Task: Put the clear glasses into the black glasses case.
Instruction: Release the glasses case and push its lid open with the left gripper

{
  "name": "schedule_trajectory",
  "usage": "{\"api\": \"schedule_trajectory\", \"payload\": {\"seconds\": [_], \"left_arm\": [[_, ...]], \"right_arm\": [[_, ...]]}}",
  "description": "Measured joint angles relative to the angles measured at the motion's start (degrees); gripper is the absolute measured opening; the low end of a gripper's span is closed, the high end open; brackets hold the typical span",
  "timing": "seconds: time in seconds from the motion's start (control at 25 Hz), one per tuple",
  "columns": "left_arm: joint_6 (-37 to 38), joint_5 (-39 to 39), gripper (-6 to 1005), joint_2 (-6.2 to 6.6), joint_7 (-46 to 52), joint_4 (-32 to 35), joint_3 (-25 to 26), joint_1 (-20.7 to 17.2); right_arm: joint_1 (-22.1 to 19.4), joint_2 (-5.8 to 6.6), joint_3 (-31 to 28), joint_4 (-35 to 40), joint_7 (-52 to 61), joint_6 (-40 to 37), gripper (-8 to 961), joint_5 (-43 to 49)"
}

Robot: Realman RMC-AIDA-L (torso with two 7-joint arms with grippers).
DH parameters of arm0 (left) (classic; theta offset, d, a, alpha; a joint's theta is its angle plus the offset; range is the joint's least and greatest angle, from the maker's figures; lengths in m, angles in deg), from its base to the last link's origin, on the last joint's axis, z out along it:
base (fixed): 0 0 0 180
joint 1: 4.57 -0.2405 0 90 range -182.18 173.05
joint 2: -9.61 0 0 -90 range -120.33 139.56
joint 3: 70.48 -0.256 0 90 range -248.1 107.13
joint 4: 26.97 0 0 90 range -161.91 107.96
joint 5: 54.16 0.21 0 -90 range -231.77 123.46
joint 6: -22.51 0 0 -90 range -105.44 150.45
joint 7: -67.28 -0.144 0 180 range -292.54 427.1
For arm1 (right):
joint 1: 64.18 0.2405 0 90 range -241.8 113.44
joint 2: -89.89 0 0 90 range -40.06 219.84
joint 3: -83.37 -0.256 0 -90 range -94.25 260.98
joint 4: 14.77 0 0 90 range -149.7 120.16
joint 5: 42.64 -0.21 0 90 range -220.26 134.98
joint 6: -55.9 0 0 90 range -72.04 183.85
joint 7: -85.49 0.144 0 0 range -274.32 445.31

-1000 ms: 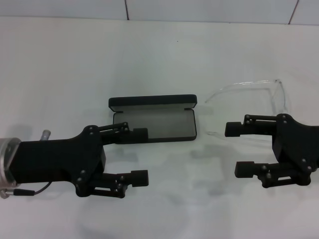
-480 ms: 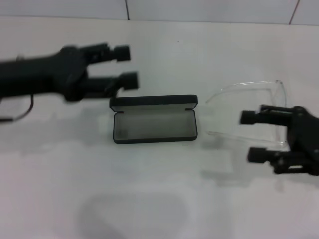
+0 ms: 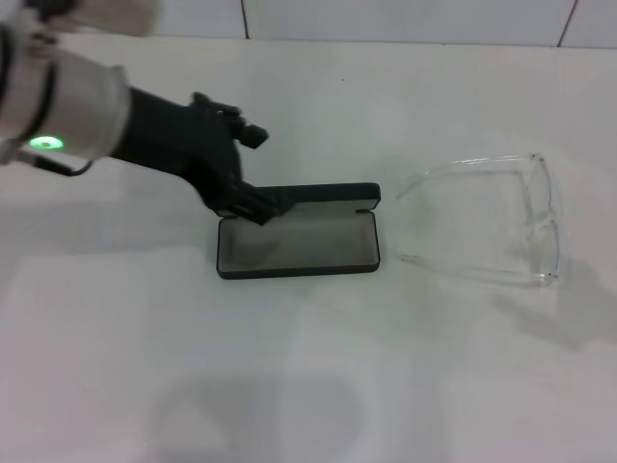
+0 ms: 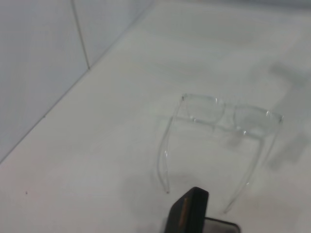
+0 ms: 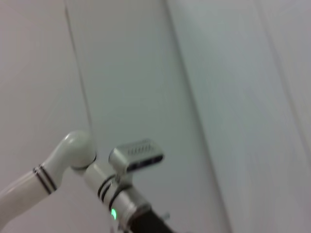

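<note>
The black glasses case (image 3: pixel 299 272) lies open at the table's middle, its grey lining up and its lid (image 3: pixel 328 196) standing at the far side. To its right the clear glasses (image 3: pixel 538 220) rest on the table with their arms unfolded toward the case. My left gripper (image 3: pixel 260 172) reaches in from the upper left, open, with its lower finger (image 3: pixel 262 205) at the left end of the lid. The left wrist view shows the glasses (image 4: pixel 228 114) beyond one end of the case (image 4: pixel 189 213). My right gripper is out of view.
The white table (image 3: pixel 308 386) meets a tiled wall (image 3: pixel 386 19) at the back. The right wrist view points at the wall and catches the white links of my left arm (image 5: pixel 73 150).
My left arm swung from the near left up and around to the case lid's left end. My right gripper backed away from the glasses and left the head view.
</note>
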Motion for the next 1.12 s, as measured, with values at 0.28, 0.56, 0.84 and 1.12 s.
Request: {"api": "schedule_trajectory", "payload": {"seconds": [0.28,0.56,0.84,1.12], "left_arm": [[-9.22,5.34,803,-0.01,-0.49,-3.23,-10.01,2.41],[-13.09,9.62,760,-0.09,-0.02,-12.83,-14.23,7.82],[-16.83,12.34,718,-0.14,0.06,-17.48,-16.49,10.54],[-16.59,16.24,675,-0.18,5.17,-20.67,-20.04,13.03]], "right_arm": [[-3.31,0.04,-5.82,-0.06,-1.50,-2.82,752,-0.43],[-3.97,-0.08,-6.13,-0.06,-2.79,-2.71,752,-0.49],[-3.59,0.18,-6.25,-1.33,-3.76,-2.28,752,-0.50],[-3.46,1.36,-7.39,-5.12,-6.40,-2.26,752,-1.93]]}}
